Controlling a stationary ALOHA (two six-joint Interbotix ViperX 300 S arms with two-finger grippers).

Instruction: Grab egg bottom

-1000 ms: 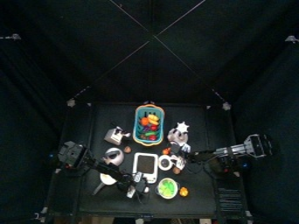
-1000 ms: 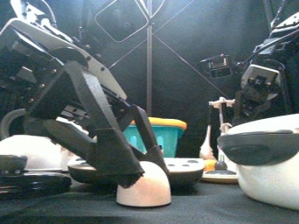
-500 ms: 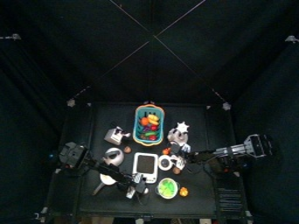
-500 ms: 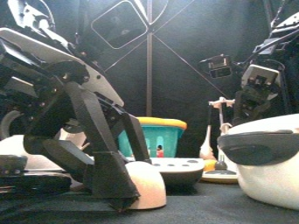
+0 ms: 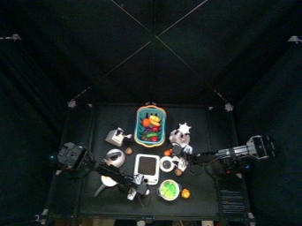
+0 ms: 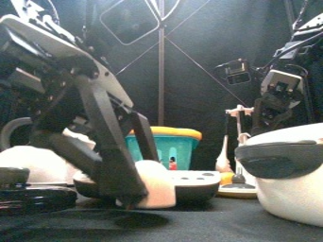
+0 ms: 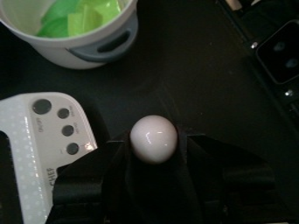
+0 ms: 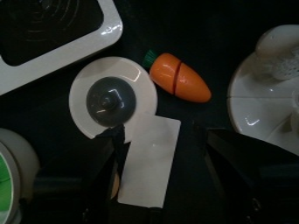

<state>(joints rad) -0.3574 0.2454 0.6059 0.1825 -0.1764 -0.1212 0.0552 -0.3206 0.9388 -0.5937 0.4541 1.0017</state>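
Left end effector (image 7: 155,162) has risen slightly vs a sec ago, jaws closed on the egg (image 7: 155,140), lifting it off the tabletop (image 7: 198,79) — contact made. Egg: light, smooth, slippery, rigid shell — pinch at widest girth, gently.

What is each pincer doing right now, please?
Left pincer: closed on the white egg-shaped plastic half, lifting it.
Right pincer: open, a flat white card between its jaws.

One white egg half (image 7: 155,140), one orange carrot (image 8: 183,75), one teal basket (image 6: 171,144), one white pot and one white lid are counted.
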